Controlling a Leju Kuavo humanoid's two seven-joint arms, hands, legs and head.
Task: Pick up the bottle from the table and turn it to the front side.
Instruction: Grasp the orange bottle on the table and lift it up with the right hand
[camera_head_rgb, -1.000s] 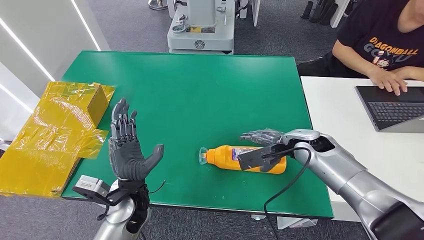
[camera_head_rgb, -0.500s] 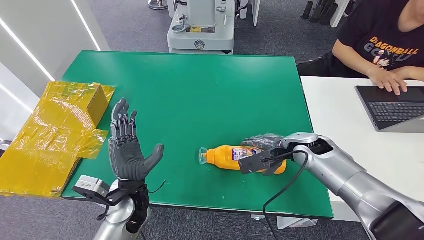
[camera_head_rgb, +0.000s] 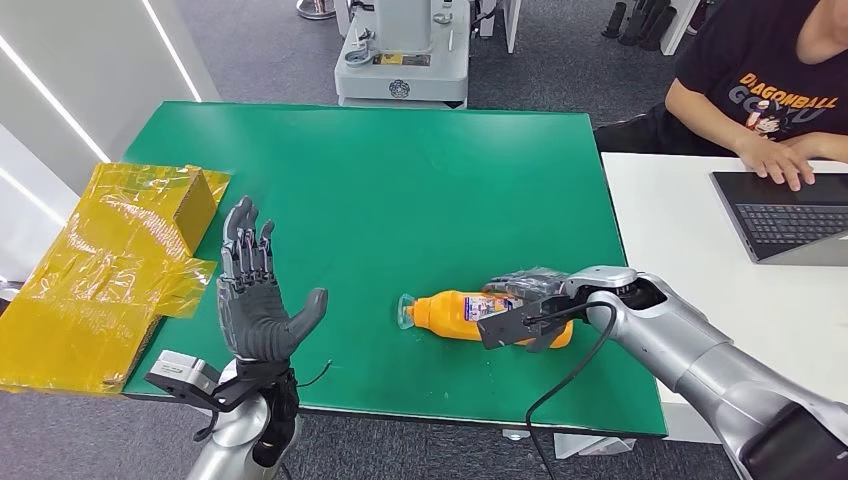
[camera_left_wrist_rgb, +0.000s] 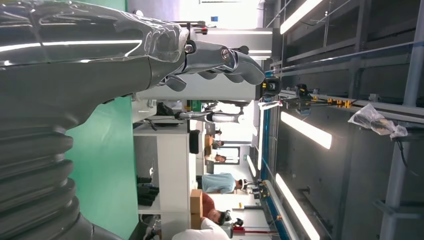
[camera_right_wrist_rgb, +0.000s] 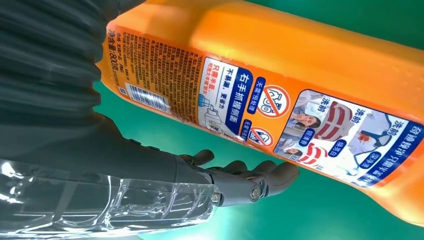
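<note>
R hand (camera_head_rgb: 522, 283) sits at the bottle (camera_head_rgb: 470, 315) — fingers reach over the far side of its body near the base, wrist off to the right. In the R wrist view I see the fingers (camera_right_wrist_rgb: 245, 181) nearly straight beside the label (camera_right_wrist_rgb: 280, 120) with green showing between them and the plastic, so the grip hasn't closed. Bottle: orange, lying on its side on the green table (camera_head_rgb: 400, 180), clear cap (camera_head_rgb: 405, 311) pointing toward my left, label w/ printed text and small pictures facing up and toward the R wrist cam. It lies near the front edge, right of centre.

L hand (camera_head_rgb: 252, 300) is raised above the table's front-left corner — palm upright, fingers spread, holding nothing, well apart from the bottle.

Yellow wrapped box (camera_head_rgb: 110, 260) on the table's left edge. Person (camera_head_rgb: 770, 90) at the white desk (camera_head_rgb: 690, 260) to the right, hands on a laptop (camera_head_rgb: 785, 225).
</note>
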